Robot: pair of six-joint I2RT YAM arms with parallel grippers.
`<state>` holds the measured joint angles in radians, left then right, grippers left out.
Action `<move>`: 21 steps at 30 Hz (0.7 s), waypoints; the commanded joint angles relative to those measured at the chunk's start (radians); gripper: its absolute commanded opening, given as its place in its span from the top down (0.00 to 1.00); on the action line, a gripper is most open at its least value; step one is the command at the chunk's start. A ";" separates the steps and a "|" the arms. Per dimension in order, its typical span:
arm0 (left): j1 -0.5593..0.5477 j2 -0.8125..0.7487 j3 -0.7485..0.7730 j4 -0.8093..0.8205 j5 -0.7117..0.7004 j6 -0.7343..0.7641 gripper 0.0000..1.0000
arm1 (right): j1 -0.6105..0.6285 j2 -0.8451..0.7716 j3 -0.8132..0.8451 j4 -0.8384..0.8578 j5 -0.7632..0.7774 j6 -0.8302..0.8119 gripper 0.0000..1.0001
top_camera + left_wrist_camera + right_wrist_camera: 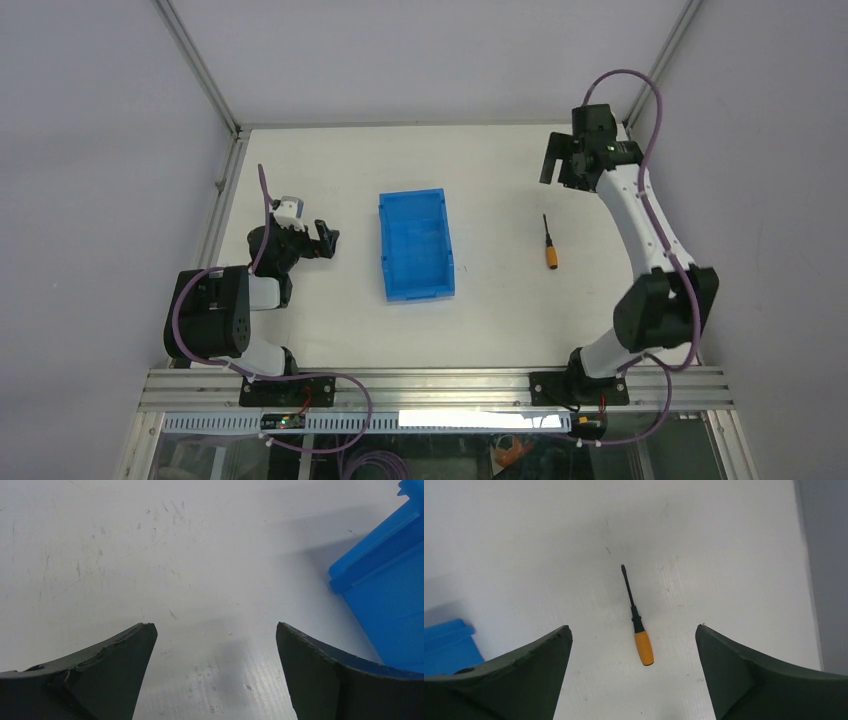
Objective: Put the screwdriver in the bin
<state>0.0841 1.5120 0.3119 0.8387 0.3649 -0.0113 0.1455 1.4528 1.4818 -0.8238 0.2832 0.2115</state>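
Top view: screwdriver (549, 243) lies flat on the surface (480, 330), right of the bin (416, 240) and well apart from it. Right wrist view adds detail: right fingers (524, 675) spread wide, empty, above the screwdriver. Left wrist view: left fingers (100, 675) wide, empty, near a bin corner.

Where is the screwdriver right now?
The screwdriver lies on the table on the right side of the top view, apart from the bin, its orange handle toward the arm bases.
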 commanded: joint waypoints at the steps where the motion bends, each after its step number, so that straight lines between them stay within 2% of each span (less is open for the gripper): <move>1: -0.009 0.000 0.025 0.072 -0.005 0.001 0.01 | -0.047 0.195 0.022 -0.239 -0.174 -0.067 0.07; 3: -0.010 0.001 0.024 0.073 -0.006 0.000 0.01 | -0.067 0.254 -0.027 -0.186 -0.216 -0.065 0.16; 7: -0.010 0.000 0.024 0.073 -0.005 0.001 0.01 | -0.076 0.346 -0.098 -0.100 -0.224 -0.068 0.27; 12: -0.009 0.000 0.024 0.073 -0.005 0.001 0.01 | -0.077 0.440 -0.149 -0.037 -0.228 -0.062 0.36; 16: -0.010 0.000 0.024 0.073 -0.006 0.001 0.01 | -0.077 0.473 -0.186 -0.003 -0.232 -0.062 0.52; 17: -0.009 0.000 0.024 0.073 -0.006 0.001 0.01 | -0.078 0.476 -0.190 -0.002 -0.231 -0.063 0.57; 19: -0.010 0.001 0.025 0.072 -0.006 0.000 0.01 | -0.077 0.474 -0.192 -0.009 -0.230 -0.071 0.78; 20: -0.009 0.000 0.024 0.072 -0.006 0.000 0.01 | -0.078 0.465 -0.191 -0.015 -0.228 -0.073 0.93; 21: -0.009 0.002 0.025 0.072 -0.006 0.000 0.01 | -0.077 0.451 -0.188 -0.021 -0.222 -0.076 1.00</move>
<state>0.0841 1.5120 0.3119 0.8383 0.3649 -0.0113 0.0738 1.9156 1.3102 -0.8742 0.0479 0.1478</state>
